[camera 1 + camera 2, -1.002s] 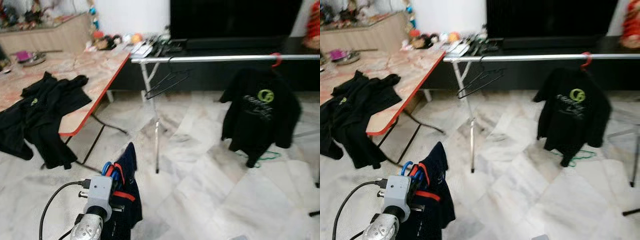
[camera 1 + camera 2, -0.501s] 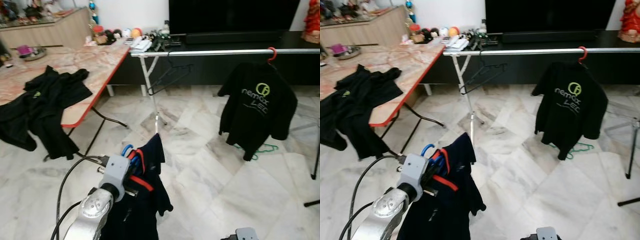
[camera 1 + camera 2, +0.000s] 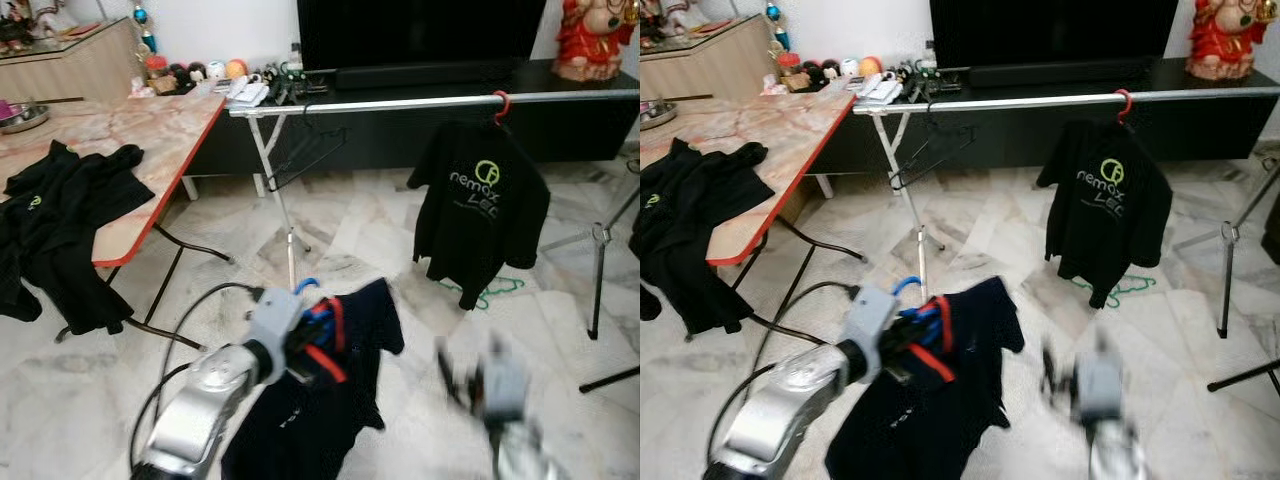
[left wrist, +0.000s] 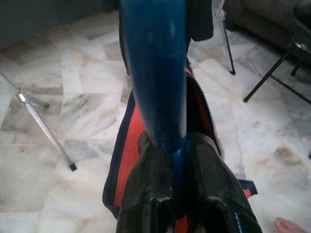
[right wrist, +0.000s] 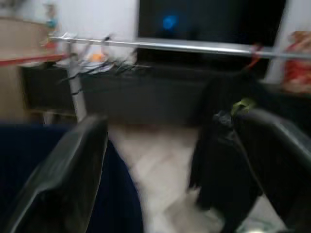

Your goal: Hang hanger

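The left pincer (image 3: 318, 340) clamps a blue hanger (image 4: 154, 73) carrying a navy shirt (image 3: 330, 420), held up toward the rail (image 3: 400, 102); the right pincer (image 5: 170, 179) gapes, empty.

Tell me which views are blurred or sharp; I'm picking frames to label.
Eye views: the rail, the hung black shirt and the table are fairly sharp, but the right tool is smeared by motion. Right wrist view: soft all over. Left wrist view: the floor is sharp, while the blue hanger in the left tool is out of focus.
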Tool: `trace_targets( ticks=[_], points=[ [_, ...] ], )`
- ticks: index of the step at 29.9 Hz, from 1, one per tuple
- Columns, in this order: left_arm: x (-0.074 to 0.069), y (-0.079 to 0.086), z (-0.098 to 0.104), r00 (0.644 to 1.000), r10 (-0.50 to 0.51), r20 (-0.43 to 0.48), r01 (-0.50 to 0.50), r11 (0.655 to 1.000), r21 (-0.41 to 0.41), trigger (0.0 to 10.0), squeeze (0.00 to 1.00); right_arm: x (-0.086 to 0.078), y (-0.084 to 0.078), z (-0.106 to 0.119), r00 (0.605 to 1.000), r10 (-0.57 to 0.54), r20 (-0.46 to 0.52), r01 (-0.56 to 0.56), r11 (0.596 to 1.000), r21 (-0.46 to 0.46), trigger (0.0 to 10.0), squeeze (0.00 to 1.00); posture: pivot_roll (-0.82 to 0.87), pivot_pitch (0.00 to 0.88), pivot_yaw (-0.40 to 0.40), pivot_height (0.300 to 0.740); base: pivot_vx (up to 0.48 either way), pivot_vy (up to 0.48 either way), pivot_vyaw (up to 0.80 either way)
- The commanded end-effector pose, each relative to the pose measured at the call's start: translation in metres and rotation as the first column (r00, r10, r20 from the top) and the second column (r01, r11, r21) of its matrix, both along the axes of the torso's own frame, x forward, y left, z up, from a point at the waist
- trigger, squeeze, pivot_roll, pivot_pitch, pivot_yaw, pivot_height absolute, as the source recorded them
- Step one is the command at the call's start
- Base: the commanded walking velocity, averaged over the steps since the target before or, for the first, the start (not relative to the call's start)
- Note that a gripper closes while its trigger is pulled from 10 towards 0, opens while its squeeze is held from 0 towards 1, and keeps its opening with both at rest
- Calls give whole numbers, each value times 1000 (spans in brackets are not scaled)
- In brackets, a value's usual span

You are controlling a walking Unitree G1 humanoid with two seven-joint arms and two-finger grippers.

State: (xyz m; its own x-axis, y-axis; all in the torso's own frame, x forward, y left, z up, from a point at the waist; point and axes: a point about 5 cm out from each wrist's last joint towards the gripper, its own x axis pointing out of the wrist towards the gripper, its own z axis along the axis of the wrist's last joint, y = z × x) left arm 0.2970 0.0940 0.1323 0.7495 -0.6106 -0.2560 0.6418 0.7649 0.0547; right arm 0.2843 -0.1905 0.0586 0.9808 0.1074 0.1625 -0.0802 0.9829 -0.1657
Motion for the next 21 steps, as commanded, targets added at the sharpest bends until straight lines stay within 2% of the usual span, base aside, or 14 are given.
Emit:
trace_targets(
  ticks=[1, 4, 8, 13, 16, 21],
  points=[
    [2, -8, 13, 998, -44, 34, 45, 999, -19, 10000, 0, -21, 7, -28, 992, 36, -117, -31, 998, 46, 10000, 0, 1, 16, 48, 740, 0, 0, 0],
    [4, -17, 17, 996, -79, 38, 80, 996, -27, 10000, 0, -21, 10, -27, 991, 69, -118, -58, 994, 90, 10000, 0, 4, 24, 42, 740, 0, 0, 0],
    [6, -26, 25, 993, -112, 44, 114, 993, -40, 10000, 0, -24, 11, -29, 986, 100, -137, -89, 993, 79, 10000, 0, 6, 39, 35, 740, 0, 0, 0],
    [9, -48, 38, 972, -223, 77, 228, 972, -52, 10000, 0, -34, 12, -42, 963, 169, -210, -150, 983, 105, 10000, 0, 7, 55, 31, 740, 0, 0, 0],
    [9, -58, 45, 958, -269, 96, 275, 960, -58, 10000, 0, -37, 11, -46, 960, 159, -230, -139, 985, 101, 10000, 0, 5, 63, 32, 740, 0, 0, 0],
    [12, -65, 53, 954, -279, 110, 288, 954, -78, 10000, 0, -41, 9, -50, 959, 132, -249, -110, 989, 100, 10000, 0, 5, 75, 31, 740, 0, 0, 0]
  ],
)
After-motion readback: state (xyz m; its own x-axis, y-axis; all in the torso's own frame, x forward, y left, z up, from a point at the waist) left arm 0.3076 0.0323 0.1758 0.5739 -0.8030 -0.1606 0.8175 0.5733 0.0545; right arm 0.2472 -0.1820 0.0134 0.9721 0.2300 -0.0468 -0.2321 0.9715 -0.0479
